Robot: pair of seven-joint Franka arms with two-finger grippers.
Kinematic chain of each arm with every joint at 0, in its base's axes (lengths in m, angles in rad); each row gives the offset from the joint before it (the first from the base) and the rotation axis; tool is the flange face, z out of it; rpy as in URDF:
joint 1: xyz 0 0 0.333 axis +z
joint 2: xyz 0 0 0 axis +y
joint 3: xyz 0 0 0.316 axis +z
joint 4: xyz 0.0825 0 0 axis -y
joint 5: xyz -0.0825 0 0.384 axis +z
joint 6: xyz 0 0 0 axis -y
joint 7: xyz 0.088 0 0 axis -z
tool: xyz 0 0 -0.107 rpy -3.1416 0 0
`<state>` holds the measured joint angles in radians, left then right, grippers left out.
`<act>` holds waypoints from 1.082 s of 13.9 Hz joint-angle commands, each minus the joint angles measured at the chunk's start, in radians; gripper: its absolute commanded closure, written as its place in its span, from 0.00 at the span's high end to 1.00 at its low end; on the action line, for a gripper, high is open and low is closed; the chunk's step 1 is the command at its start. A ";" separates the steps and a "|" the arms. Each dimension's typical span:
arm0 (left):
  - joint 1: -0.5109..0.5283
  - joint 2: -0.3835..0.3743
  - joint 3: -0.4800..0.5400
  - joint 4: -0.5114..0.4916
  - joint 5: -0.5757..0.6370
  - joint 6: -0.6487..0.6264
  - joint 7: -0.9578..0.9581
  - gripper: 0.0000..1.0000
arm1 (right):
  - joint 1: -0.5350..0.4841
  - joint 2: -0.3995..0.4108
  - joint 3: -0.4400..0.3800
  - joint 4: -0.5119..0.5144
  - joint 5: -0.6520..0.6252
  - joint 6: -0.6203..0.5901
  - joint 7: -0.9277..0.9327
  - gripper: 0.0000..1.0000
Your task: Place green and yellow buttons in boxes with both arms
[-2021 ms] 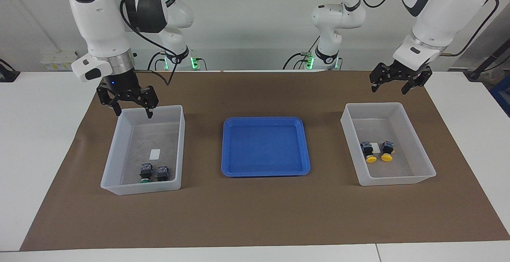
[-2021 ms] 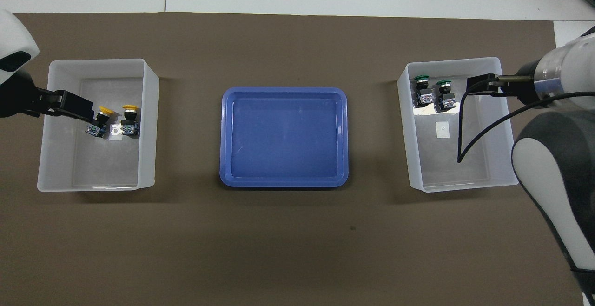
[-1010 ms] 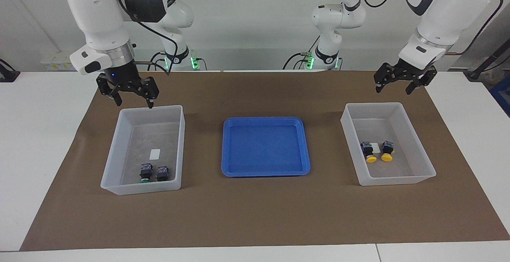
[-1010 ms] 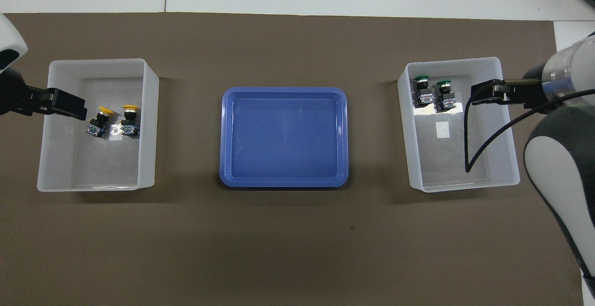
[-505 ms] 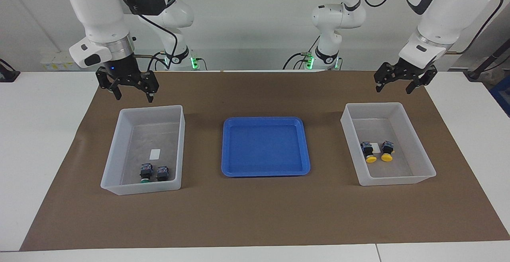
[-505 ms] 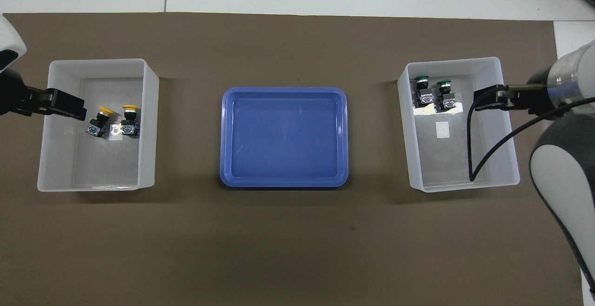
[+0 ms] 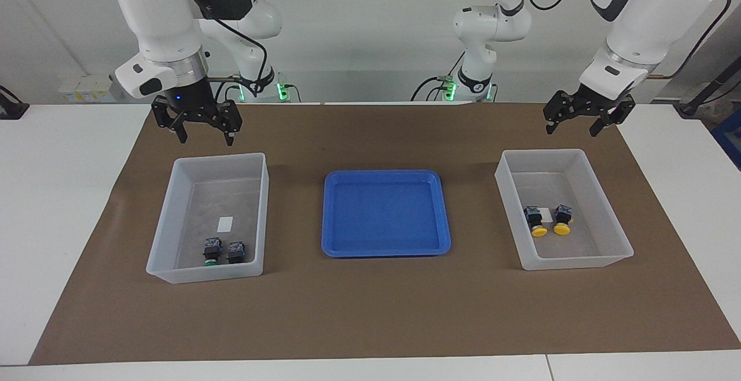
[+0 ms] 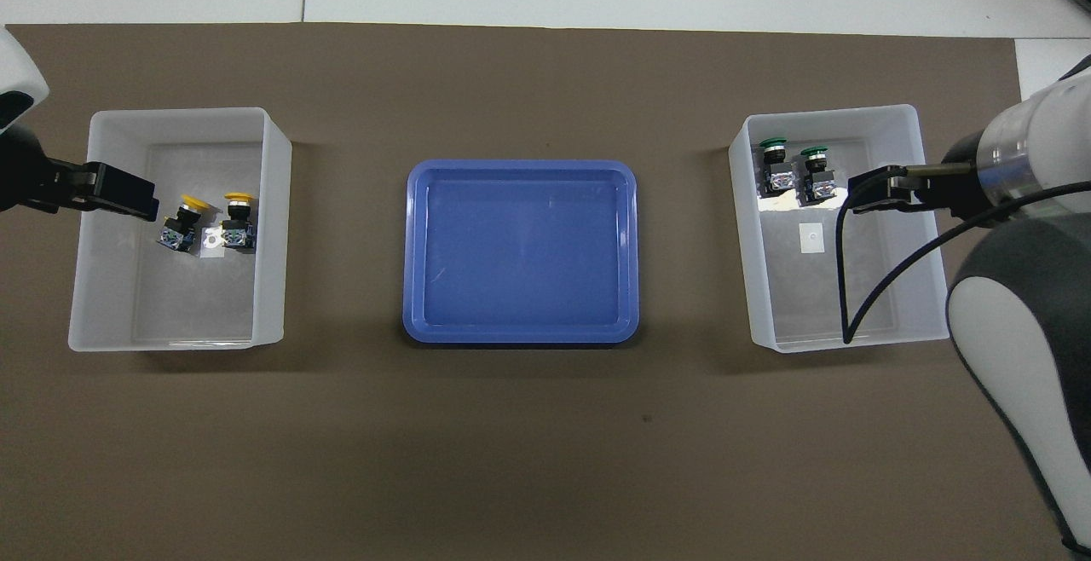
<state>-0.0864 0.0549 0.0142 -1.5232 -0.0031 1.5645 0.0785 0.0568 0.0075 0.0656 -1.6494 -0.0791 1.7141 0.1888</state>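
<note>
Four buttons [image 7: 532, 219], two boxes [image 7: 173, 207], one tray [image 7: 330, 207]

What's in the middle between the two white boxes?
A blue tray sits between the boxes, touching neither. Nothing lies in it. Both views show this.

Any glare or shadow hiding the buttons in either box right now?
Overhead view: a bright glint on the box floor sits beside the green buttons, caps still readable; yellow buttons are evenly lit. Facing view: soft shadows beside the boxes and blue tray, nothing obscured.
</note>
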 commanded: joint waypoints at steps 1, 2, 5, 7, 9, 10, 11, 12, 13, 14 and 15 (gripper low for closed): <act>0.007 -0.032 -0.005 -0.037 0.002 0.006 -0.006 1.00 | 0.003 -0.007 -0.020 0.011 0.047 -0.030 -0.020 1.00; 0.007 -0.032 -0.005 -0.037 0.002 0.006 -0.006 1.00 | 0.002 -0.007 -0.036 0.011 0.080 -0.027 -0.017 1.00; 0.007 -0.032 -0.005 -0.037 0.002 0.006 -0.006 1.00 | 0.000 -0.012 -0.055 0.011 0.099 -0.027 -0.020 1.00; 0.007 -0.032 -0.005 -0.037 0.002 0.006 -0.006 1.00 | 0.000 -0.015 -0.053 0.011 0.098 -0.021 -0.025 1.00; 0.007 -0.032 -0.005 -0.037 0.002 0.008 -0.006 1.00 | -0.003 -0.017 -0.050 0.008 0.098 -0.028 -0.028 1.00; 0.007 -0.032 -0.005 -0.037 0.002 0.006 -0.006 1.00 | -0.002 -0.021 -0.049 0.007 0.098 -0.043 -0.028 1.00; 0.007 -0.032 -0.005 -0.037 0.002 0.006 -0.006 1.00 | 0.001 -0.030 -0.046 0.000 0.098 -0.069 -0.028 1.00; 0.007 -0.032 -0.005 -0.037 0.002 0.006 -0.006 1.00 | 0.000 -0.043 -0.046 -0.009 0.098 -0.079 -0.031 1.00; 0.007 -0.032 -0.005 -0.037 0.002 0.008 -0.006 1.00 | -0.006 -0.044 -0.044 -0.012 0.098 -0.083 -0.051 1.00; 0.007 -0.032 -0.005 -0.037 0.002 0.006 -0.006 1.00 | -0.011 -0.041 -0.046 -0.012 0.098 -0.085 -0.067 1.00; 0.007 -0.032 -0.005 -0.037 0.002 0.008 -0.006 1.00 | -0.011 -0.035 -0.046 -0.010 0.099 -0.085 -0.069 1.00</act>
<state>-0.0864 0.0549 0.0142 -1.5233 -0.0031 1.5645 0.0785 0.0590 -0.0170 0.0188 -1.6452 -0.0073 1.6379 0.1612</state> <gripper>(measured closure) 0.000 0.000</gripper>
